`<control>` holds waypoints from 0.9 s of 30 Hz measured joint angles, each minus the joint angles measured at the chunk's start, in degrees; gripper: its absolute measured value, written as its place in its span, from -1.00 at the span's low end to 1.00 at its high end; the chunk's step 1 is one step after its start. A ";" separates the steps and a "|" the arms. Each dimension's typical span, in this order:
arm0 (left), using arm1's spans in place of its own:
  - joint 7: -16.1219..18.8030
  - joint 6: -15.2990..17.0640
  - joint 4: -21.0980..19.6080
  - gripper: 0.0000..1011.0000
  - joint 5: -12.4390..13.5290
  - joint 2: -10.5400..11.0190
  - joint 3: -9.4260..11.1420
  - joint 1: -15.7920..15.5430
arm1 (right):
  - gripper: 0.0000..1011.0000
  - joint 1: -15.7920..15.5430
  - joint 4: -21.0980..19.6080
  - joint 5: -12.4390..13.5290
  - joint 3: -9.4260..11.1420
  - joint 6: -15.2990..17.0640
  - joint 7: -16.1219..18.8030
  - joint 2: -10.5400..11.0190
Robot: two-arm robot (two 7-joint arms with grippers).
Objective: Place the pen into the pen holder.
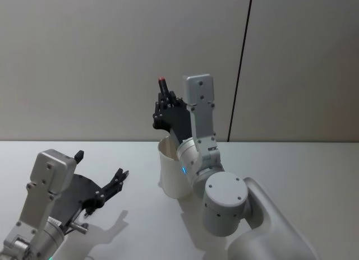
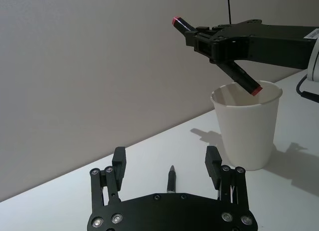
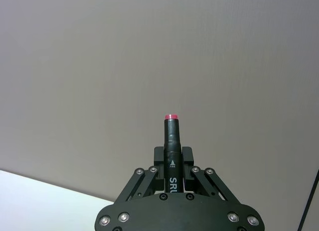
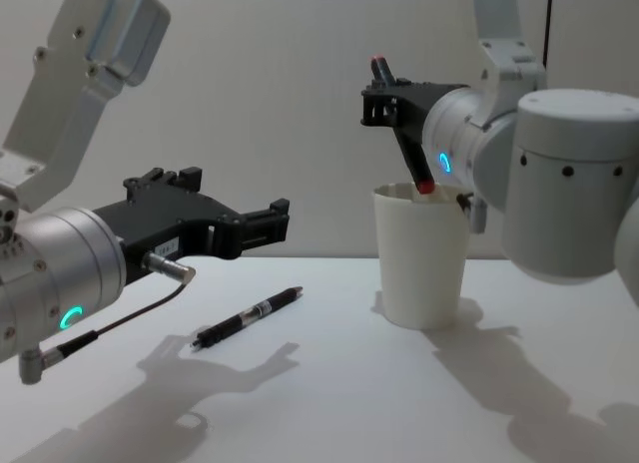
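White and bare, the desk [image 4: 329,413] is carrying the pen holder [image 4: 421,258], a tapered white cup standing upright with its wide mouth facing up, which is leaving it ready to be taking a pen from above; the right pincer [image 2: 212,47] is hanging over that mouth and clamping the pen [image 2: 246,81], a black marker with red ends, around its middle; it is holding the marker tilted, the lower red end sitting right at the rim, seemingly just inside, so I am judging the tilt as aiming the tip into the cup ahead of a release; the left pincer [image 2: 167,160] is hovering low over the desk, well to the cup's left, its jaws spread wide and gripping nothing; a slim black pen [image 4: 248,318] is lying flat beneath it, probably waiting as the next pick.
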 joint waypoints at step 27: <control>0.00 0.00 0.00 0.98 0.00 0.00 0.00 0.00 | -0.59 -1.37 0.61 -2.01 0.97 0.71 0.36 0.87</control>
